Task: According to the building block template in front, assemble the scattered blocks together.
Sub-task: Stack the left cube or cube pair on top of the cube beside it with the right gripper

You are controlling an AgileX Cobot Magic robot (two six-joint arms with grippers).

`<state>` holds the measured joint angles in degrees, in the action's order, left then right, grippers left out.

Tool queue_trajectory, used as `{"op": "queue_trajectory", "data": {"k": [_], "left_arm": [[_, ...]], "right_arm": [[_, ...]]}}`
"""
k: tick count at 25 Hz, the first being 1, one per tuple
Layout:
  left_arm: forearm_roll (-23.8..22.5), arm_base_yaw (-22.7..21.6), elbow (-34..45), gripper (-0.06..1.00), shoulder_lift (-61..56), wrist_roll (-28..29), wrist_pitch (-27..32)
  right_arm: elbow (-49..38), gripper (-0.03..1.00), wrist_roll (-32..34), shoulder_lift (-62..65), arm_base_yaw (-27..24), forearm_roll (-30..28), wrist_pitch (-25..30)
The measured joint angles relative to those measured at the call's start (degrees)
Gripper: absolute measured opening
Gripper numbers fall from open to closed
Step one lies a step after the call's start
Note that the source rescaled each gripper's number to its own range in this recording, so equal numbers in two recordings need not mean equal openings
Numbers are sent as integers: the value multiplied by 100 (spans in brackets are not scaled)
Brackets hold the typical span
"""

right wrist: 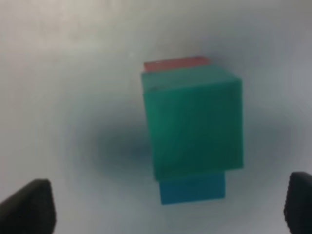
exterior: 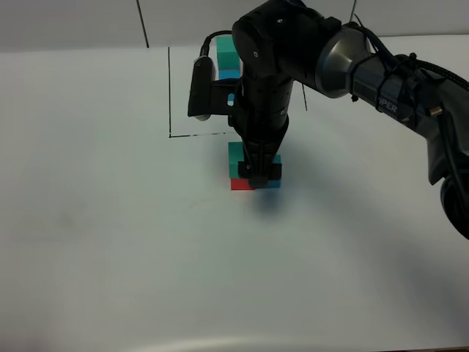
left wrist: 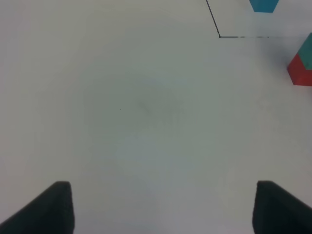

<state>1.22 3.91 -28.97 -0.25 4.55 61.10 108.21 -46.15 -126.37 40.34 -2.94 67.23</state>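
The template stands at the back inside thin black lines [exterior: 171, 95]: a teal-green cube [exterior: 226, 50] on a blue one [exterior: 229, 73], partly hidden by my right arm. In front of it, the loose teal-green cube [exterior: 242, 153] sits on the red cube [exterior: 240, 184], which stands side by side with the blue cube [exterior: 273, 183]. My right gripper [exterior: 258, 174] hangs open just above this stack, fingers apart on either side. The right wrist view shows the green cube [right wrist: 195, 122] over red [right wrist: 175, 63], with blue [right wrist: 192, 190] beside. My left gripper [left wrist: 163, 207] is open and empty over bare table.
The white table [exterior: 110, 220] carries nothing else. The left wrist view shows the black line corner [left wrist: 219, 36], the template's blue cube [left wrist: 264, 5] and the red cube [left wrist: 300, 73] at the picture's edge. The right arm [exterior: 344, 59] stretches across from the right.
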Motion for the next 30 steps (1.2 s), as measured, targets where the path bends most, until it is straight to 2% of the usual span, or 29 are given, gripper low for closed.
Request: {"op": "queue_trajectory", "data": {"k": [9,25,28,30], "left_arm": [[0,0,0,70,0,0,0],[0,0,0,70,0,-5,0],[0,0,0,70,0,-5,0],[0,0,0,70,0,-5,0]], "right_arm": [[195,90,-206,-325,0,207,-211],[248,88,-350,-889,0,205,-656],[248,82,-350,-971,0,205,-684],[248,72,-350,-1036,0,205,-710]]}}
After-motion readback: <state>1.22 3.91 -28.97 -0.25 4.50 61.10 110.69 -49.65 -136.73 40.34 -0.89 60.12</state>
